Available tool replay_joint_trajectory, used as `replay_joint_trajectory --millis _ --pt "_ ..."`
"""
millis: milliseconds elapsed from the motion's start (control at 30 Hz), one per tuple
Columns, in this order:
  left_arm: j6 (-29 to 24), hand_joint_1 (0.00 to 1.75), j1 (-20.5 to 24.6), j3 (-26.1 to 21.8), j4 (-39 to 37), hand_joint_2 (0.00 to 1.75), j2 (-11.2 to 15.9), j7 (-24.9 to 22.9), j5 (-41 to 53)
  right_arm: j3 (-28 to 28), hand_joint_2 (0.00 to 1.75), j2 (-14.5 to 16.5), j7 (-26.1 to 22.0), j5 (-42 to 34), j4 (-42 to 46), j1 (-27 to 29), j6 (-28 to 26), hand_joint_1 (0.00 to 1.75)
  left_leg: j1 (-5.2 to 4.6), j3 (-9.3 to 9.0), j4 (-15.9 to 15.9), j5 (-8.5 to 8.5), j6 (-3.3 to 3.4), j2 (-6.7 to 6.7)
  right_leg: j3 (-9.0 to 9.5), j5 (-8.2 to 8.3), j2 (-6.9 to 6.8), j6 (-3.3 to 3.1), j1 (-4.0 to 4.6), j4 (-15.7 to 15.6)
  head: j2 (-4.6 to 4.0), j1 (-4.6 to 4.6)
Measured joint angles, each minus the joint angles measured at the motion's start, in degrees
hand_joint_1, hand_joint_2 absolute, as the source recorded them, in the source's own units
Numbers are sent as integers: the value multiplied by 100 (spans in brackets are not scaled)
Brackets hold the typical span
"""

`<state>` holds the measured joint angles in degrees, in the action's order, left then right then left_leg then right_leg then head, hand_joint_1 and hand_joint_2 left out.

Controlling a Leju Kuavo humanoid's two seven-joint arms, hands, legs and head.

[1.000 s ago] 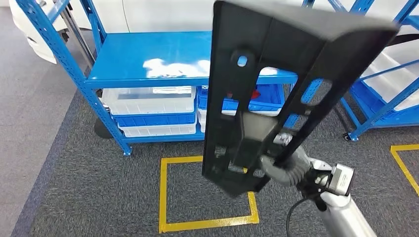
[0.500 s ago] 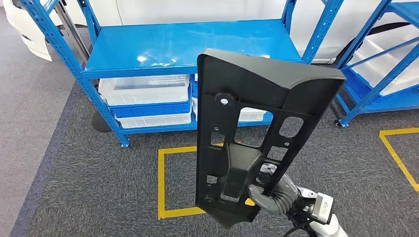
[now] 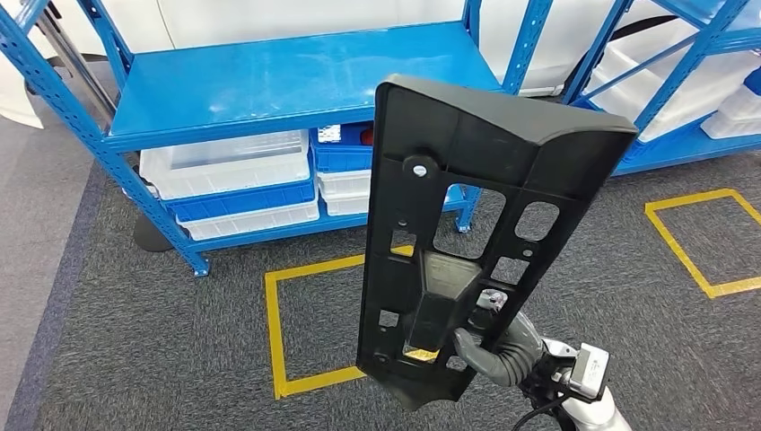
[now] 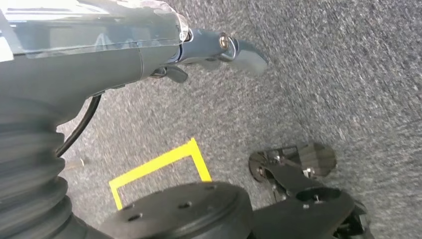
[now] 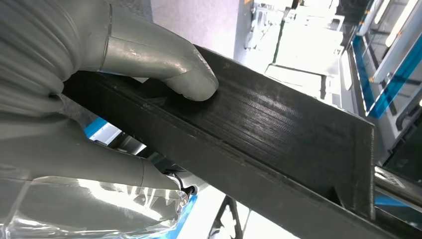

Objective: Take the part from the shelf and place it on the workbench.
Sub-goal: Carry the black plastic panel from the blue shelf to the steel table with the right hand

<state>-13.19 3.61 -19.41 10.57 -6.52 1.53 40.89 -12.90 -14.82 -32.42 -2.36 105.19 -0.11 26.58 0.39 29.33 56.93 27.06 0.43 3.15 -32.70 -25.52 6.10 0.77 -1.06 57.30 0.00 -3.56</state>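
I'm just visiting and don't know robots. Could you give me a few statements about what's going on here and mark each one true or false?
1. The right robot hand holds a black part. True.
2. The part is lying on the blue shelf. False: it is held upright above the carpet.
3. The part has cut-out holes. True.
4. The floor markings are red. False: they are yellow tape.
5. The left robot hand grips a bin. False: it holds nothing.

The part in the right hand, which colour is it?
Black, matte plastic. The part, held by the right hand, shows best in the head view.
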Motion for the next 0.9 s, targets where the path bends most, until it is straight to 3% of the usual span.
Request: replay_joint_trajectory --millis 67,167,200,233,267,333,400,433,500,533,600,667,700,733,767,800,867,900 --pt "-3 0 10 -1 1 175 0 1 6 17 175 4 -2 0 0 1 -2 175 28 -18 -115 -26 69 -155 -115 -104 -128 58 23 154 0 1" --pt "-5 0 -13 -2 1 175 7 12 32 45 175 18 0 18 -1 9 -45 175 20 7 -154 -57 121 -379 -592 -610 -508 126 19 1155 0 2" --pt "-4 0 -17 -2 1 175 8 12 43 51 175 27 5 33 0 26 -66 175 13 18 -146 -57 123 -453 -731 -710 -553 149 7 1474 0 2" --pt "0 0 -17 -2 1 175 9 4 51 61 175 37 16 51 3 47 -83 175 8 25 -135 -57 122 -526 -778 -706 -579 166 -5 1607 0 2" --pt "7 0 -15 -2 1 175 9 -11 61 72 175 44 32 70 14 64 -96 175 7 28 -122 -53 118 -595 -704 -599 -604 174 -14 1505 0 2" --pt "28 0 -9 -2 1 175 9 -51 85 102 175 55 67 109 63 76 -116 175 4 26 -91 -38 96 -714 -270 -240 -746 156 -16 728 0 2" --pt "52 0 -3 -1 1 175 9 -91 110 124 175 79 89 139 136 72 -138 175 -22 31 -58 -18 50 -808 52 -55 -908 76 29 95 0 2" --pt "62 0 -2 -1 1 175 9 -108 122 136 175 91 96 148 167 74 -150 175 -34 32 -50 -11 23 -852 89 -54 -936 32 55 -8 0 2" --pt "73 0 5 0 2 175 8 -124 136 176 175 103 101 154 220 106 -171 175 -44 20 -57 -10 -40 -943 61 -37 -836 -48 73 -17 0 2" --pt "71 0 10 -1 3 175 10 -121 136 204 175 106 95 154 246 131 -174 175 -35 22 -34 23 -74 -921 57 -16 -786 -86 64 -38 0 2" --pt "60 0 6 -2 7 175 15 -71 121 256 175 115 72 145 289 156 -163 175 -17 157 304 276 -125 -700 45 37 -688 -164 35 -80 0 2" --pt "48 0 7 -4 9 175 19 18 104 290 175 125 54 132 299 152 -121 175 -1 485 1093 706 -148 -436 9 71 -586 -209 33 -79 0 2" --pt "42 0 17 -4 10 175 20 58 100 305 175 130 50 124 298 150 -97 175 -1 630 1464 850 -155 -386 -10 80 -526 -217 38 -70 0 2" --pt "40 0 27 -4 10 175 21 80 99 315 175 136 50 118 297 148 -80 175 -1 694 1660 881 -159 -366 -26 87 -458 -218 41 -56 0 2" --pt "40 0 31 -4 10 175 22 92 102 325 175 141 50 111 297 146 -70 175 2 649 1621 790 -156 -360 -38 90 -382 -214 42 -36 0 2" --pt "40 0 30 -4 10 175 25 96 110 334 175 146 50 106 298 146 -69 175 9 512 1366 607 -149 -344 -46 91 -300 -206 41 -12 0 2" --pt "50 0 7 -4 9 175 33 98 135 358 175 155 47 101 312 172 -81 175 31 151 589 232 -122 -115 -79 91 -152 -170 45 43 0 2" --pt "56 0 -3 -4 8 175 38 100 150 373 175 158 39 109 337 204 -97 175 42 31 289 151 -111 9 -119 99 -89 -138 46 74 0 2"
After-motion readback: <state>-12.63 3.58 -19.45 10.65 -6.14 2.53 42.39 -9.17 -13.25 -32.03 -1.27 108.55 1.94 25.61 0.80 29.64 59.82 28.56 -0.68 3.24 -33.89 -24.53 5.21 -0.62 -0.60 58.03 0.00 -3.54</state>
